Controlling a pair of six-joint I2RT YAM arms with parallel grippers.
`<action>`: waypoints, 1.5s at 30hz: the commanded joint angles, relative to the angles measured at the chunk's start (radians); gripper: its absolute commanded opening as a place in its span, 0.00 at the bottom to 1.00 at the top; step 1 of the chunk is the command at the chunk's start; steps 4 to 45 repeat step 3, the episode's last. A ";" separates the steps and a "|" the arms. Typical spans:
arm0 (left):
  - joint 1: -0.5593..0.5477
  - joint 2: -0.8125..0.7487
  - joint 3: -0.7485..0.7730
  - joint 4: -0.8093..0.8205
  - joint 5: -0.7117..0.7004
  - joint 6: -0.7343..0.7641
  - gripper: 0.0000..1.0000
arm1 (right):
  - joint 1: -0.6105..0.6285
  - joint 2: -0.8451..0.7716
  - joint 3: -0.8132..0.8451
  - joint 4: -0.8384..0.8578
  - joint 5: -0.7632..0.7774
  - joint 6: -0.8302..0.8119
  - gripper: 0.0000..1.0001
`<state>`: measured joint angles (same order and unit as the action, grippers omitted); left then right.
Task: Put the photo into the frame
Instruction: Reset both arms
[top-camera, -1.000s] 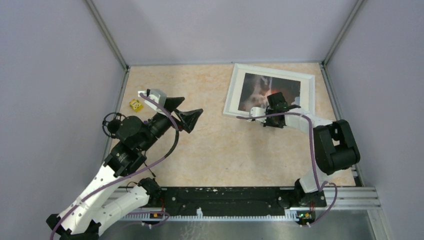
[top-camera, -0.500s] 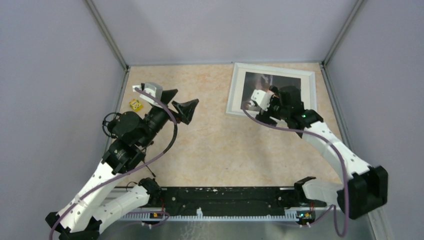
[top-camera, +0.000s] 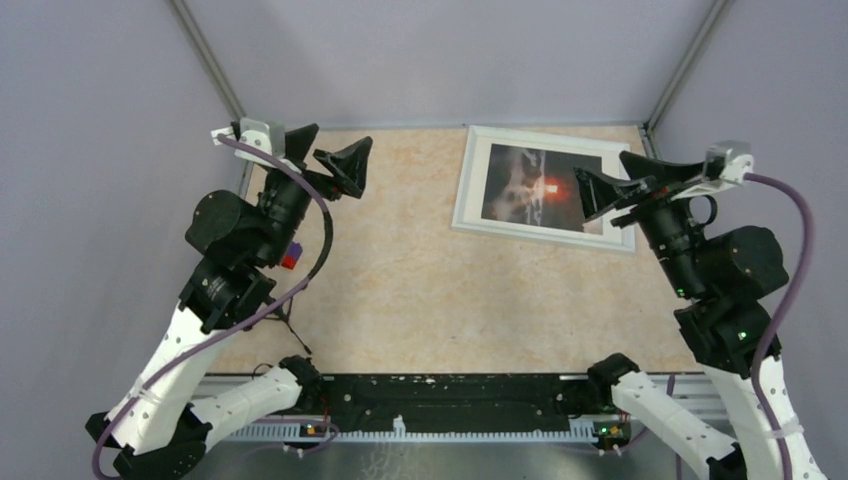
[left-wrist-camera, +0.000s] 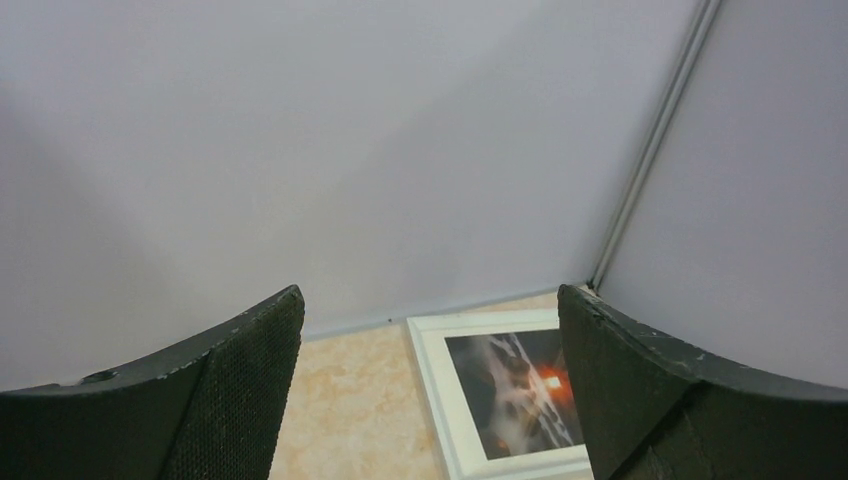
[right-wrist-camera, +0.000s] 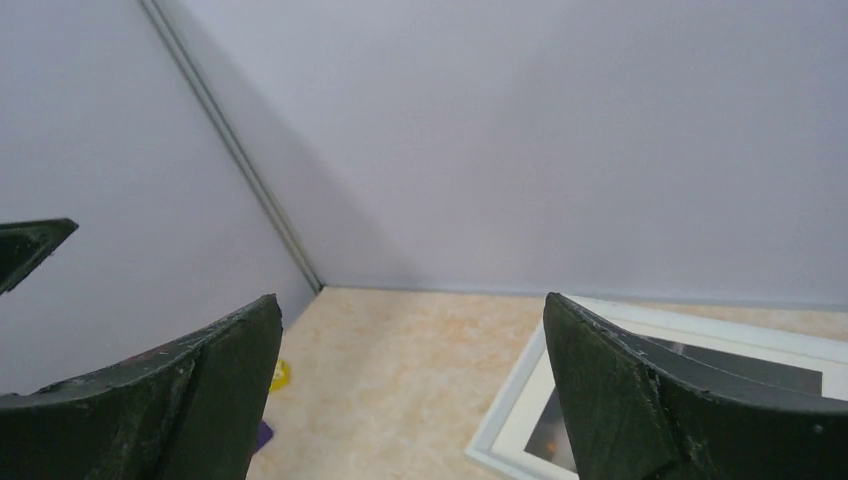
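- The large rectangular picture frame with thin white moulded bars (top-camera: 464, 190) lies flat on the beige marbled table top (top-camera: 400, 290), in the far right corner, turned slightly askew to the table edges.
- The dark landscape print with an orange-red sun glowing over misty rocks (top-camera: 530, 188) lies inside the frame, with white bars showing on the left, far and near sides. Its right end is hidden in the top view.
- The left gripper (top-camera: 344, 133) is lifted off the table on the far left, near the corner post. Its two black triangular fingers are spread wide with nothing between them.
- The left wrist view confirms this. Only the pale lilac wall, the table and the framed print show in the gap between its fingers (left-wrist-camera: 235, 400).
- The right gripper (top-camera: 599, 162) is lifted on the far right. In the top view it overlaps the right end of the frame and covers that end of the print.
- Its fingers (right-wrist-camera: 640, 400) are also spread wide and hold nothing. Wall, table and a corner of the frame show between them.
- A small red and purple piece (top-camera: 291, 256) sits on the table by the left arm.
- The right wrist view shows a small yellow piece (right-wrist-camera: 282, 375) near the left wall. What it is cannot be told.
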<state>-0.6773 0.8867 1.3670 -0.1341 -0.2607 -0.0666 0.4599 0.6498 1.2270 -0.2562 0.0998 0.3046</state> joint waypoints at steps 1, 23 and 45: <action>-0.002 0.014 0.073 0.019 -0.053 0.028 0.99 | -0.001 -0.025 0.026 0.005 0.087 0.061 0.99; -0.002 0.018 0.087 0.012 -0.056 0.025 0.99 | -0.001 -0.009 0.063 -0.023 0.136 0.070 0.99; -0.002 0.018 0.087 0.012 -0.056 0.025 0.99 | -0.001 -0.009 0.063 -0.023 0.136 0.070 0.99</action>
